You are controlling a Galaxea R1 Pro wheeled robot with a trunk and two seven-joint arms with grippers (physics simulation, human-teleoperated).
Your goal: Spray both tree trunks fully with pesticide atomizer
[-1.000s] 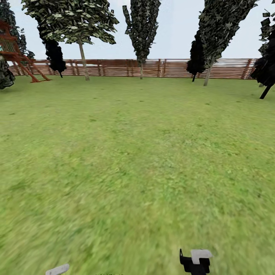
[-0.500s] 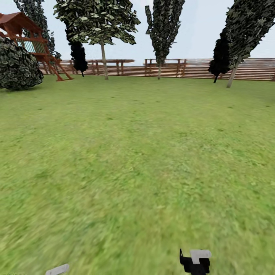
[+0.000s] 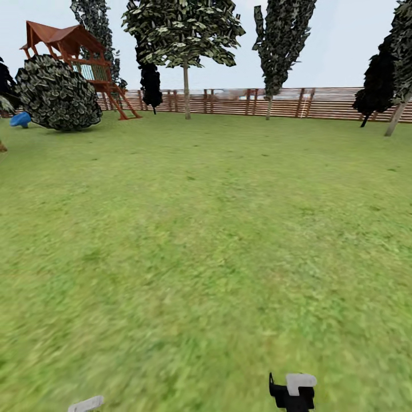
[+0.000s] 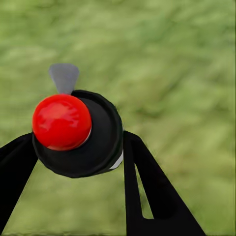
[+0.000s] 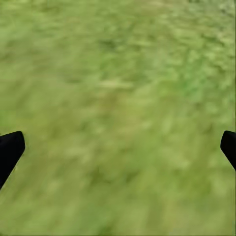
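Grass [image 3: 206,240] all round; left pincer [image 4: 78,147] grips atomizer [image 4: 78,132], right pincer [image 5: 118,147] open.

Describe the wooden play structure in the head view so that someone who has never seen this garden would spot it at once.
Follow the brown slatted wooden fence along the far edge of the lawn to its left end. There stands a red-brown wooden play tower with a peaked roof and slanted legs, just behind a round dark leafy bush. It is the one built, roofed thing among trees.

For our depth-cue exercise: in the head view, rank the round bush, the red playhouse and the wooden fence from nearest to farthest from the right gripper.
1. Round bush, far left on the lawn.
2. Red playhouse, just behind the bush.
3. Wooden fence, along the back edge.
Right gripper sits at the bottom.
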